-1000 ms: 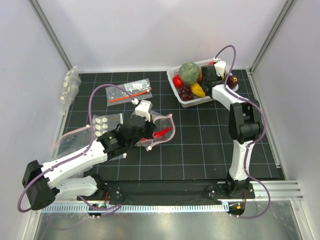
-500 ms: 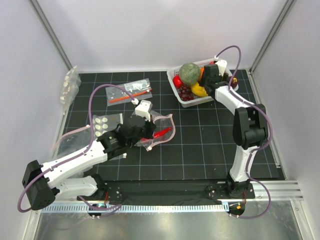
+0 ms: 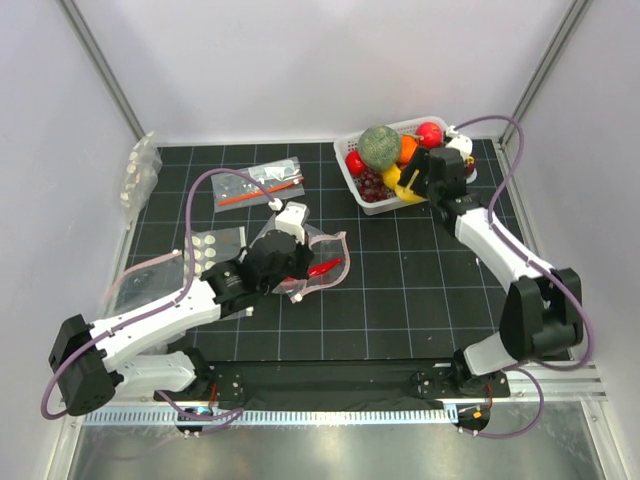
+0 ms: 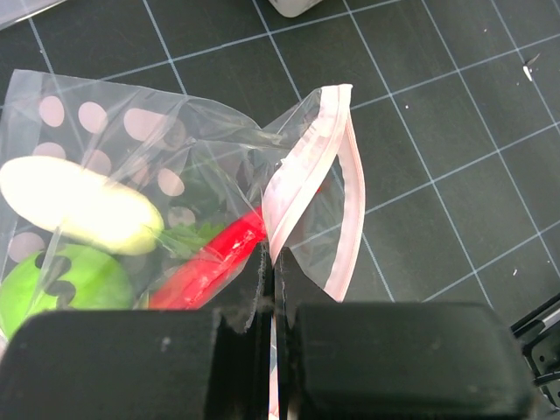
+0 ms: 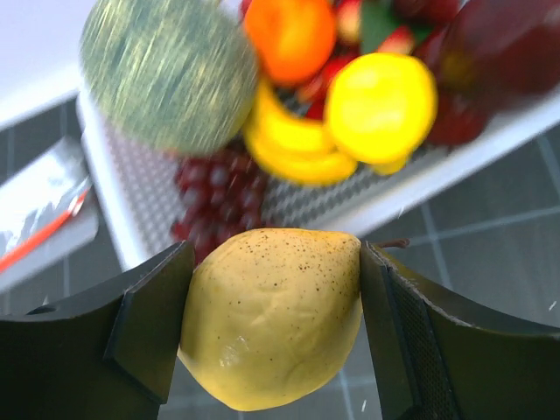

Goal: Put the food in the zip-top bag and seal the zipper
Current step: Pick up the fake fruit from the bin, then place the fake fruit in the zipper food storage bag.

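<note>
On the left, our left gripper [image 4: 276,319] is closed tight on the near edge of the zip-top bag [image 4: 131,149], pinching the film just below the zipper [image 4: 302,179]. The pink strip stands up in a loop, so the mouth gapes open toward the right. The bag lies on the black gridded mat [image 3: 400,280], left of centre. It already holds some of the food: a whitish piece [image 4: 74,206], a green round fruit [image 4: 66,280] and the red chili [image 4: 206,262], whose tip reaches toward the mouth.

On the right, our right gripper [image 5: 273,331] has its jaws spread wide around a yellow pear [image 5: 280,297], one finger against each side. It hangs at the near edge of the white basket [image 3: 385,208], well apart from the bag.

We judge the loading step to be in hand. Next we need to carry the pear leftward to the open mouth, line it up with the gap and release it inside. The mouth is narrow and the film is soft, so the pear could catch on the pink lip.
</note>
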